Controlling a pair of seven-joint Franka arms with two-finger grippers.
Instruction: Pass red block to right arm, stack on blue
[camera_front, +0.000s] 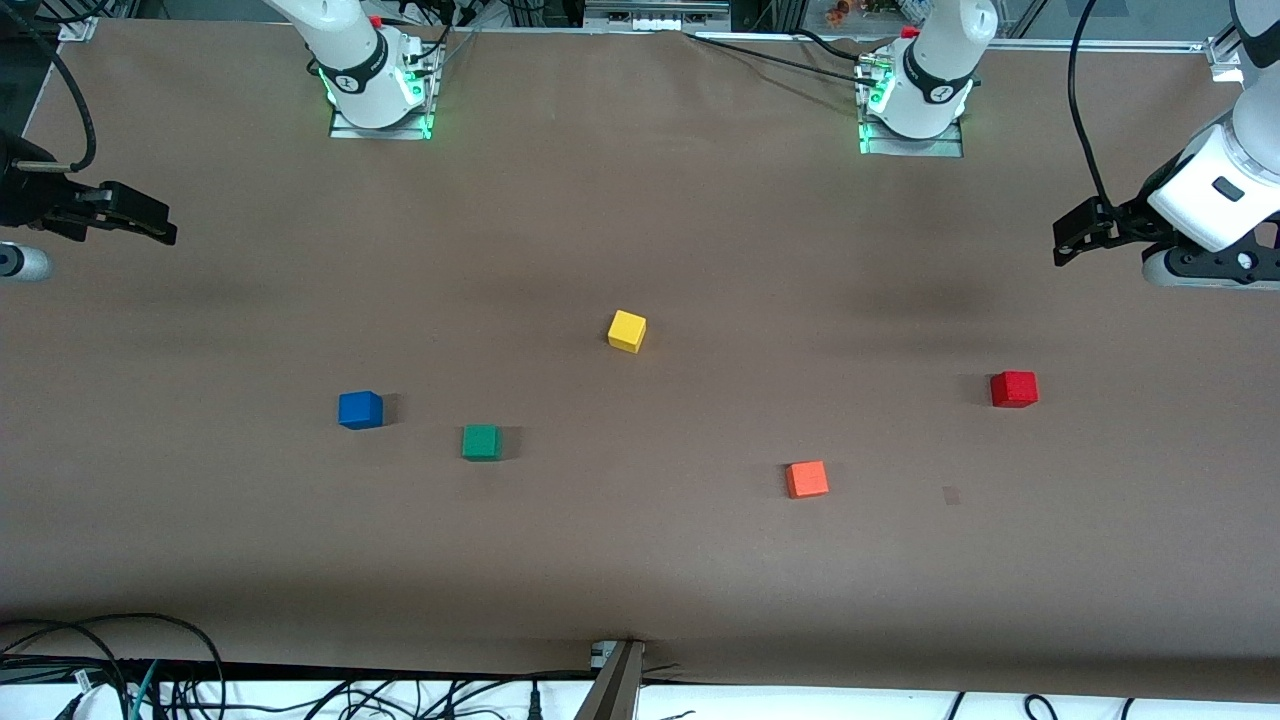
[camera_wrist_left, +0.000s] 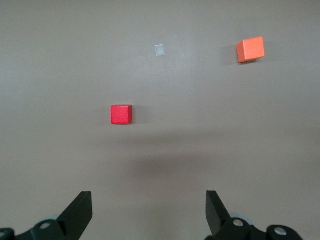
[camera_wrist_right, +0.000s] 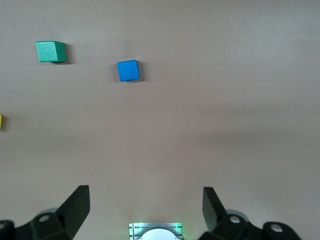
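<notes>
Red block (camera_front: 1014, 388): on table, untouched, well apart from blue (camera_front: 360, 410), toward left arm's end. Left gripper (camera_wrist_left: 149, 212): spread, raised, empty, poised for pickup. Right gripper (camera_wrist_right: 146, 210): spread, waiting to receive.

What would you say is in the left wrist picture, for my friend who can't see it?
A small red block sits alone on a plain brown table, below the left gripper, whose two black fingers are spread open and hold nothing. An orange block lies farther off on the table, and a tiny pale patch shows between them.
</notes>
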